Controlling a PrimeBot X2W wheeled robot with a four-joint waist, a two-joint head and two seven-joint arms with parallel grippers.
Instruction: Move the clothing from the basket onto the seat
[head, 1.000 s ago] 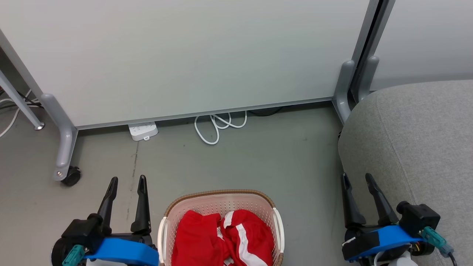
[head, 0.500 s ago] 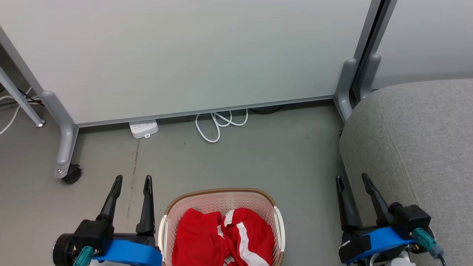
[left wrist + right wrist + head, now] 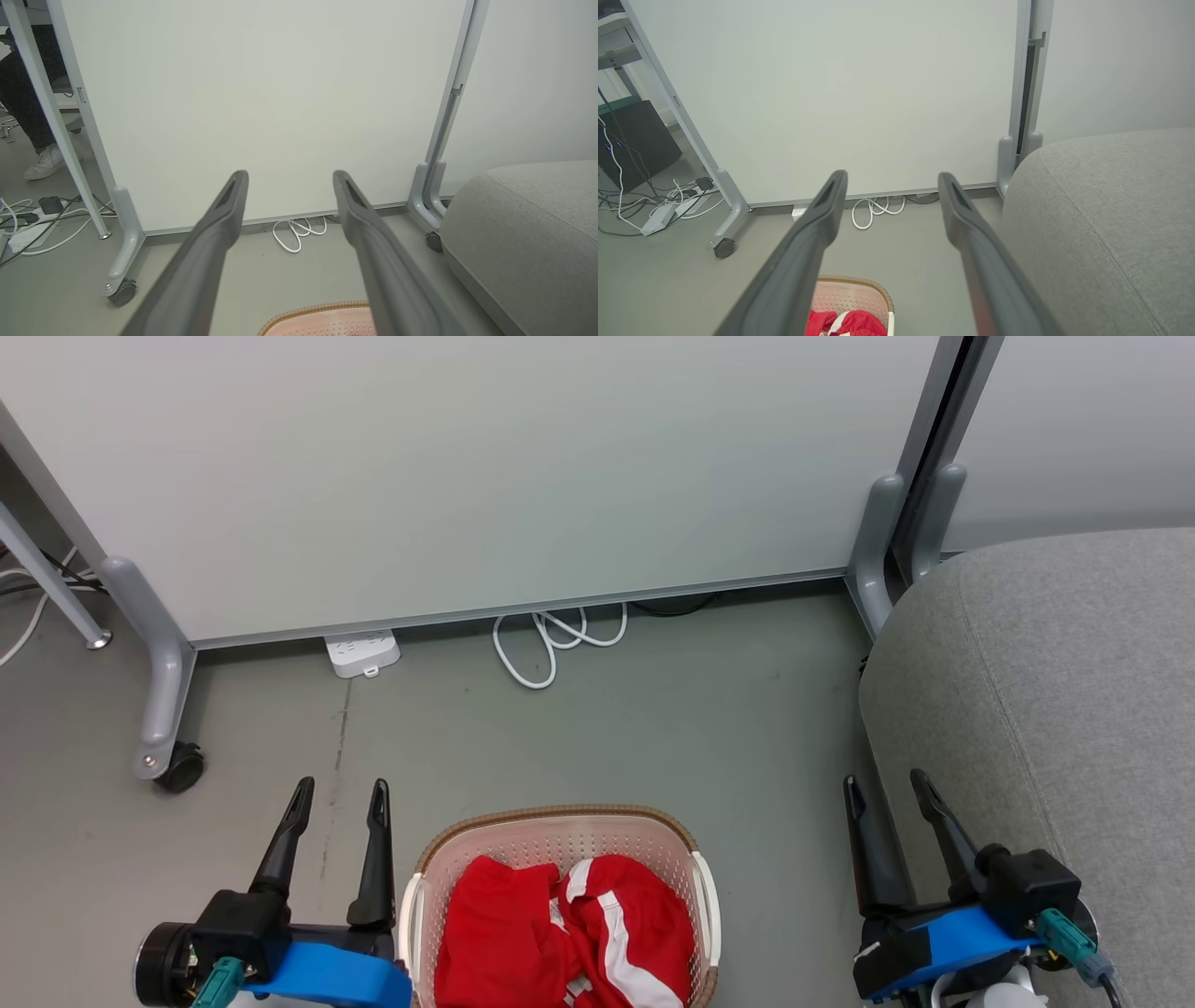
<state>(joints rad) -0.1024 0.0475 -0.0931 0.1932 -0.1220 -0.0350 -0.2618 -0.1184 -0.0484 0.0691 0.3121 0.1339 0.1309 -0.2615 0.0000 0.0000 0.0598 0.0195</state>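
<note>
Grey-white and blank, the big partition panel on casters (image 3: 467,476) stands across the back of your head view. On your right is the large grey fabric-upholstered seat cushion (image 3: 1074,691), rounded at its corner and cut off by the right and bottom edges. The cream perforated plastic basket with the brown woven-look rim (image 3: 558,812) sits on the floor between your arms, its near part cut off. The bright red clothing with white side stripes (image 3: 504,933) lies bunched inside it. Your left gripper (image 3: 341,784) hovers just left of the basket and your right gripper (image 3: 883,778) just beside the seat's flank. Both point forward, fingers spread wide, holding nothing. Any print on the small white power strip (image 3: 362,653) under the panel is too small to read.
</note>
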